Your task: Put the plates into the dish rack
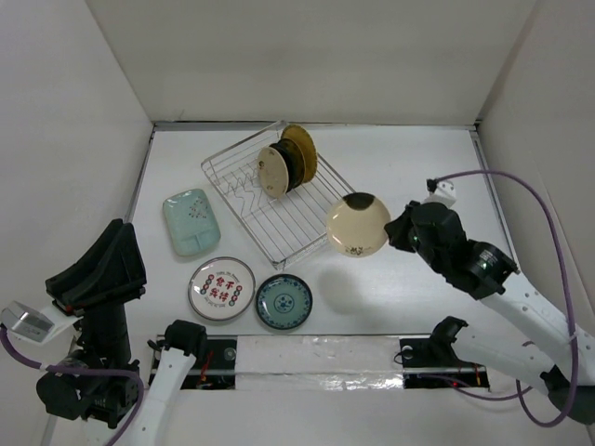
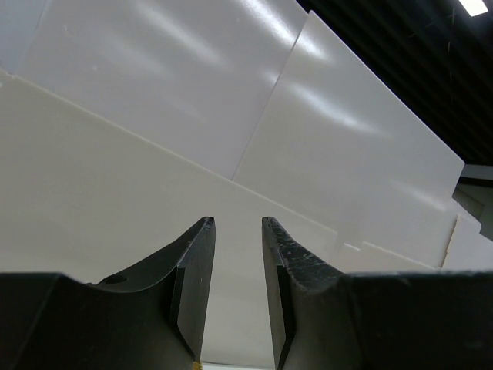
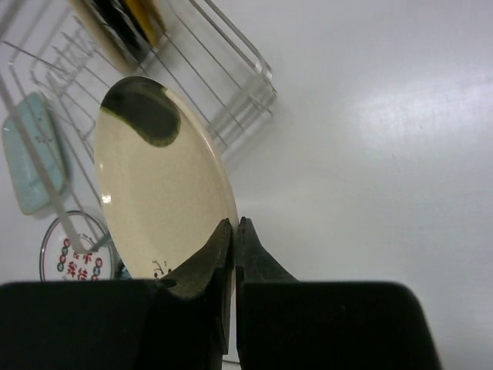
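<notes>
The right gripper (image 3: 233, 231) pinches the rim of the round cream plate with a dark patch (image 1: 357, 226), held roughly flat above the silver wire dish rack's (image 1: 279, 221) near right side. The free tines lie to its left. The left gripper (image 2: 235, 231), slightly parted and empty, sits well apart.

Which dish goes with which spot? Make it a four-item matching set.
Dishes:
1. cream plate
2. tan plate
3. pale green dish
4. teal plate

Spots:
A. lying flat, left of the dish rack
B. pinched in the right gripper
C. lying flat, just right of the red-character plate
D. standing on edge in the dish rack

Pairs: 1-B, 2-D, 3-A, 4-C
</notes>
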`<state>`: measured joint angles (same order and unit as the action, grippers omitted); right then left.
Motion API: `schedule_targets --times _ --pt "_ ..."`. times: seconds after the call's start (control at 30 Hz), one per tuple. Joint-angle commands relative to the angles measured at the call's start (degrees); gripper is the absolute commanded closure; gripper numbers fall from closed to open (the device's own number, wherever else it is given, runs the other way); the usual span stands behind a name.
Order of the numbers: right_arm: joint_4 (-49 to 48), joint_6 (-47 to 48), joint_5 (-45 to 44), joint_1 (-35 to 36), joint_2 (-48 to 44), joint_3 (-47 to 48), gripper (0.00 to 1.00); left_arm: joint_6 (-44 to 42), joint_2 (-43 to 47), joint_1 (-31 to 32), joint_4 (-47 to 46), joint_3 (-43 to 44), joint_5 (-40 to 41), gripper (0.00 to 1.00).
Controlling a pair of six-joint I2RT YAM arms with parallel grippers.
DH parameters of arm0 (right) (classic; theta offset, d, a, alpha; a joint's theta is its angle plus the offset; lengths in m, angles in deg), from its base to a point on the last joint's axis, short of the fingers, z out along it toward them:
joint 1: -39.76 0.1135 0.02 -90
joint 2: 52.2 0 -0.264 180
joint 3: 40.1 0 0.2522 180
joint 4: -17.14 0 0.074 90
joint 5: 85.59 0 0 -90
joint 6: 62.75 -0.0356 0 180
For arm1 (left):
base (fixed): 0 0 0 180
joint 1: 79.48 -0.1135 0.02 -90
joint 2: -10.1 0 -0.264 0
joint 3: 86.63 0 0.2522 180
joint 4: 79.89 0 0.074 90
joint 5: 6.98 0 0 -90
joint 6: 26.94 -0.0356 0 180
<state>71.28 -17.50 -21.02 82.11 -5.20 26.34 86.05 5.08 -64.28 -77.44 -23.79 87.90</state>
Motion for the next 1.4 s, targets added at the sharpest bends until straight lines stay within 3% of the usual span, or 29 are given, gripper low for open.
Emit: schedule_targets --times 0.0,0.07,0.23,0.27,0.33,0.37,0.4,0.53,0.7,1.0,1.17,1.37 --pt "-4.66 11.66 -6.19 2.21 7.29 9.52 1.00 -0.39 0.27 -0.26 -2.75 -0.30 -0.49 0.72" --pt "-7.93 17.13 -7.43 2.83 17.96 18.21 1.00 -0.39 0.27 -0.26 -2.84 -0.39 -0.49 0.72" --pt "-14.80 36.64 -23.86 7.92 44.01 41.93 1.00 -0.83 0.27 -0.26 -2.75 -0.30 -0.32 0.72" --pt "-15.07 38.93 -25.53 7.93 48.40 51.46 1.00 -1.01 0.27 -0.26 -2.58 -0.30 0.03 0.72" --pt "-15.24 46.57 -31.41 9.24 60.97 61.35 1.00 -1.36 0.36 -0.26 -2.49 -0.13 0.39 0.72" --pt "-16.29 49.56 -32.65 9.24 64.76 70.01 1.00 -1.88 0.44 -0.26 -2.23 -0.12 1.17 0.71" --pt "-16.56 53.33 -33.80 9.24 71.84 74.53 1.00 -2.15 0.53 -0.26 -2.05 -0.12 1.61 0.71" --pt "-19.19 61.00 -34.95 9.77 83.91 90.11 1.00 -3.12 0.97 -0.26 -1.61 0.05 3.46 0.72" --pt "-28.24 67.16 -35.13 11.35 87.47 89.53 1.00 -3.21 1.15 -0.26 -2.05 -0.12 3.29 0.71" --pt "-26.32 64.09 -34.33 13.11 94.58 88.20 1.00 -3.21 1.24 -0.26 -2.05 -0.21 3.38 0.71" --pt "-30.44 61.73 -32.16 13.11 90.12 82.60 1.00 -3.12 1.24 -0.26 -2.14 -0.30 3.03 0.71" --pt "-25.80 57.59 -30.65 13.11 92.74 83.11 1.00 -3.21 1.32 -0.26 -2.22 -0.30 3.11 0.71"
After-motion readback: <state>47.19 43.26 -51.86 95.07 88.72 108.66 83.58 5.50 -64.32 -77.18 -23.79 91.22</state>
